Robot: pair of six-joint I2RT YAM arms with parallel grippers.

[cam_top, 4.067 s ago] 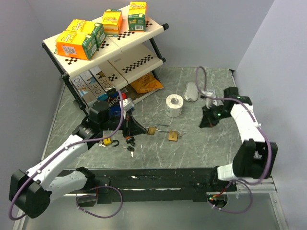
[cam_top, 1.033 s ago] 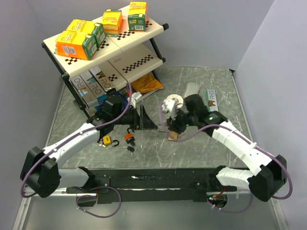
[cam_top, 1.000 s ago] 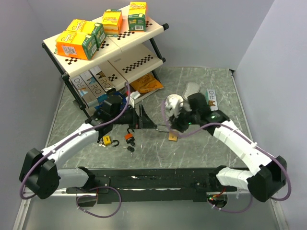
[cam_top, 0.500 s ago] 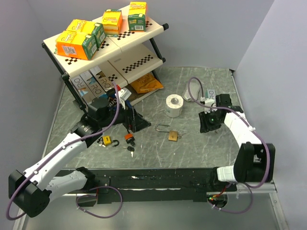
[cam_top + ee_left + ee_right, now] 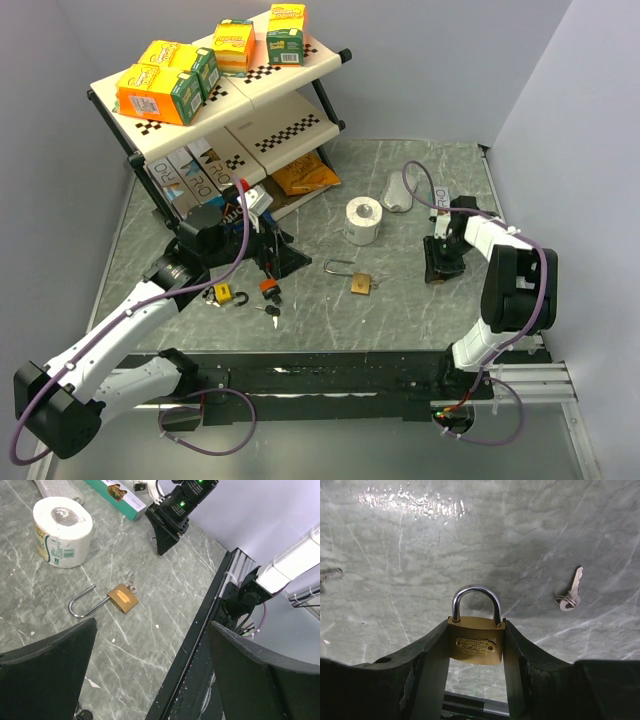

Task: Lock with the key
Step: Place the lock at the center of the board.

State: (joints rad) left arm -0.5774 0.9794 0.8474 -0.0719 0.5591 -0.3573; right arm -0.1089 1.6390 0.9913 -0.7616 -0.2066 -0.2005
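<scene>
In the right wrist view my right gripper is shut on a brass padlock, its steel shackle closed and pointing away from me. A small key on a ring lies on the table ahead to the right. In the top view that gripper sits at the right side and hides its padlock. A second brass padlock lies mid-table with its shackle swung open; the left wrist view shows this padlock with a key by it. My left gripper hangs wide open above the table, holding nothing.
A toilet roll stands behind the open padlock. A yellow lock, an orange lock and a loose key lie near my left gripper. A shelf rack with boxes fills the back left. A silver pouch lies far right.
A second ago my right gripper was over the middle by the toilet roll; it now sits at the right side. My left gripper has drawn back slightly to the left.
</scene>
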